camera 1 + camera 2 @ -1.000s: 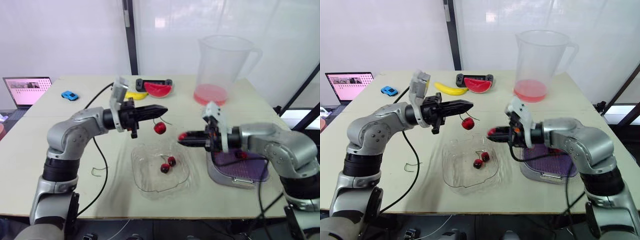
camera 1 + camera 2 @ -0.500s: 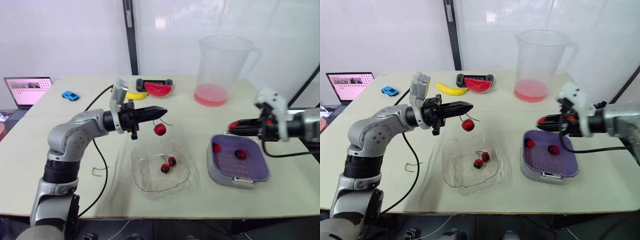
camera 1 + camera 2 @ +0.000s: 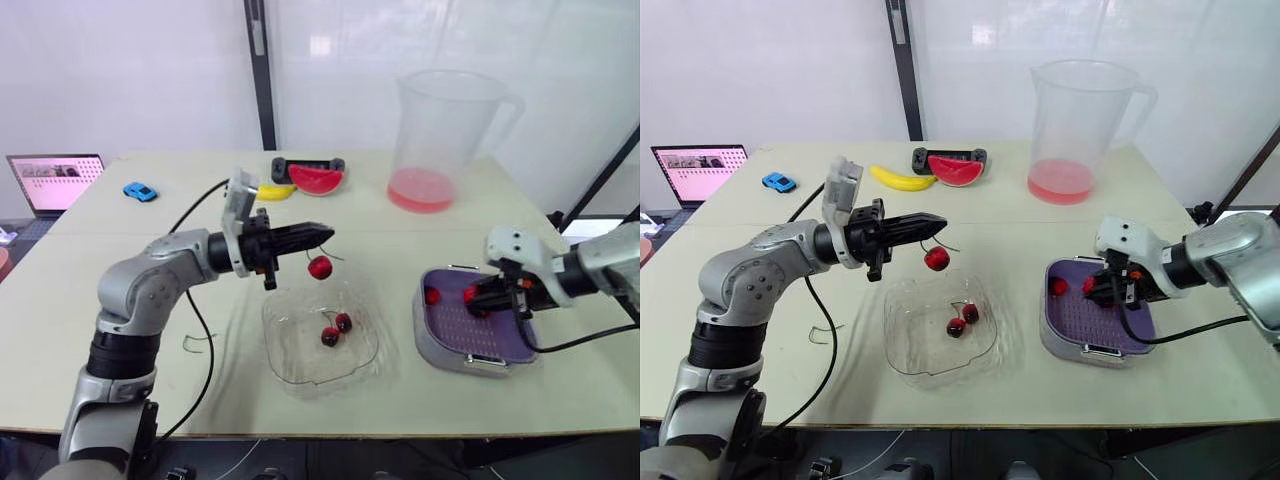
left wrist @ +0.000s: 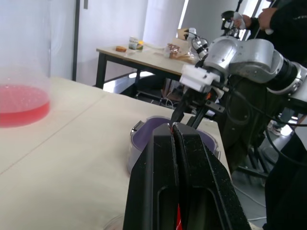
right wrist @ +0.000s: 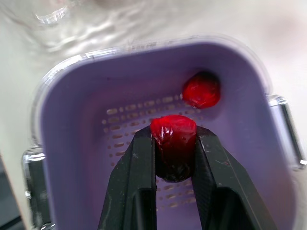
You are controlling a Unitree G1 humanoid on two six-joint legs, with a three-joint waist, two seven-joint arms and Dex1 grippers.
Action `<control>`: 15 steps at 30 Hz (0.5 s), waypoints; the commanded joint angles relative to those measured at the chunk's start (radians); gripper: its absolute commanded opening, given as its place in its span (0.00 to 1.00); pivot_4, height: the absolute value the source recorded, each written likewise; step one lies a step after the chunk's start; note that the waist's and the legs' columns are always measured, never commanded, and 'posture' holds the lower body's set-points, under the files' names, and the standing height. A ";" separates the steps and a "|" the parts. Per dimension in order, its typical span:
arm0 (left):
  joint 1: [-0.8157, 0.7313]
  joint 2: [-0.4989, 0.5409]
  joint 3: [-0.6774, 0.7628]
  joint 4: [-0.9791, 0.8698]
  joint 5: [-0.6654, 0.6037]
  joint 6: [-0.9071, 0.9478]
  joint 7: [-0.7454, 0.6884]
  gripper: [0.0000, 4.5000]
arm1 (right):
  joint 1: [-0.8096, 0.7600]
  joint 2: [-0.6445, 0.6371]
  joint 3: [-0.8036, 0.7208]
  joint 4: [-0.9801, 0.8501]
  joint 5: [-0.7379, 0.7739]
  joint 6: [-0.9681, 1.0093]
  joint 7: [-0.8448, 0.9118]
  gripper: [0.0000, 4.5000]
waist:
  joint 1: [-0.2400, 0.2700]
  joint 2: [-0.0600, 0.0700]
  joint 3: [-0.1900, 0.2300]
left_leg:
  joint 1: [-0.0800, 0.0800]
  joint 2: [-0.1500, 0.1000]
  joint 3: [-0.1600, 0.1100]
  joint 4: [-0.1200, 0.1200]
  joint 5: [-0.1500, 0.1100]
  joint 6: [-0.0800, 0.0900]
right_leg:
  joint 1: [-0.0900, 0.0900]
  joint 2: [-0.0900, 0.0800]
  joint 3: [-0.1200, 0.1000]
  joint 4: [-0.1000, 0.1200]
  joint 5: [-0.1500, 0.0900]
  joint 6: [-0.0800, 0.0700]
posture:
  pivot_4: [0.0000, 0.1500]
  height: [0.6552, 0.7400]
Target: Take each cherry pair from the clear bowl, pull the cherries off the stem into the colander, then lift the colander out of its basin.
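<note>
- This is a robotics lab or test room, not a home kitchen.
- Two grey robot arms reach over a wide pale surface (image 3: 400, 240); the left tool (image 3: 328, 234) and the right tool (image 3: 472, 296) each have two black fingers.
- Props are scattered on the surface: a toy banana (image 3: 900, 178), a toy watermelon slice (image 3: 956, 171), a small blue toy car (image 3: 139, 191) and a large clear pitcher (image 3: 1085, 120).
- An open laptop (image 3: 55, 182) sits at the far left edge.
- Plain white panels (image 3: 120, 70) and a black post (image 3: 259, 70) stand behind.
- The left wrist view shows a second work table (image 4: 144, 55) carrying small items, and a person (image 4: 288, 19) in dark clothing standing nearby.
</note>
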 commanded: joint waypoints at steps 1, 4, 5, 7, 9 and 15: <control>-0.007 0.018 0.011 -0.040 -0.002 -0.016 -0.005 0.00 | 0.000 -0.002 0.002 0.014 -0.052 -0.022 0.001 0.11 | -0.001 0.000 0.000 | 0.000 0.000 0.000 0.000 0.000 0.000 | 0.000 0.000 0.000 0.000 0.000 0.000 | 1.00 1.00; -0.001 0.021 0.011 -0.045 -0.001 -0.016 -0.003 0.00 | 0.003 0.015 0.007 0.012 -0.058 -0.002 0.000 0.11 | -0.002 0.000 0.000 | 0.000 0.000 0.000 0.000 0.000 0.000 | 0.000 0.000 0.000 0.000 0.000 0.000 | 1.00 1.00; 0.001 0.021 0.010 -0.046 0.000 -0.017 -0.002 0.00 | -0.005 0.026 0.009 0.016 -0.060 0.011 -0.006 0.11 | -0.002 0.000 0.000 | 0.000 0.000 0.000 0.000 0.000 0.000 | 0.000 0.000 0.000 0.000 0.000 0.000 | 1.00 1.00; 0.003 0.019 0.006 -0.047 0.003 -0.020 0.000 0.00 | -0.017 0.042 0.020 0.028 -0.078 0.015 -0.012 0.33 | -0.002 0.000 0.000 | 0.000 0.000 0.000 0.000 0.000 0.000 | 0.000 0.000 0.000 0.000 0.000 0.000 | 1.00 1.00; 0.002 0.016 0.003 -0.047 0.005 -0.022 0.002 0.00 | -0.022 0.047 0.022 0.031 -0.087 0.016 -0.005 0.50 | -0.002 0.000 0.000 | 0.000 0.000 0.000 0.000 0.000 0.000 | 0.000 0.000 0.000 0.000 0.000 0.000 | 1.00 1.00; -0.002 -0.009 0.004 -0.053 -0.004 -0.022 0.017 0.00 | -0.059 0.025 -0.007 -0.004 -0.080 0.053 0.016 0.98 | -0.001 0.000 0.000 | 0.000 0.000 0.000 0.000 0.000 0.000 | 0.000 0.000 0.000 0.000 0.000 0.000 | 1.00 1.00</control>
